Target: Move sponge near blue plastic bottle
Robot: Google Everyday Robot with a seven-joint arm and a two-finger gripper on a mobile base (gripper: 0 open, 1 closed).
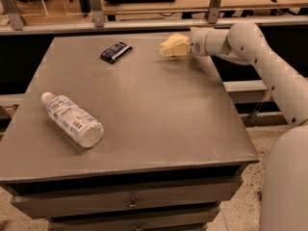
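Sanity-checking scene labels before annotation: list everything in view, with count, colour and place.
blue plastic bottle: 1, clear bluish with a white cap and a printed label, lying on its side at the table's front left.
sponge: 1, pale yellow, at the gripper's tip over the table's far right part.
snack wrapper: 1, dark blue, on the far side of the table, left of the sponge.
table: 1, grey top with drawers below, centre of view.
metal rail: 1, grey with upright posts, behind the table.
gripper: 1, cream, at the sponge, over the far right of the tabletop.
arm: 1, white, reaching in from the right.
robot body: 1, white, lower right corner.
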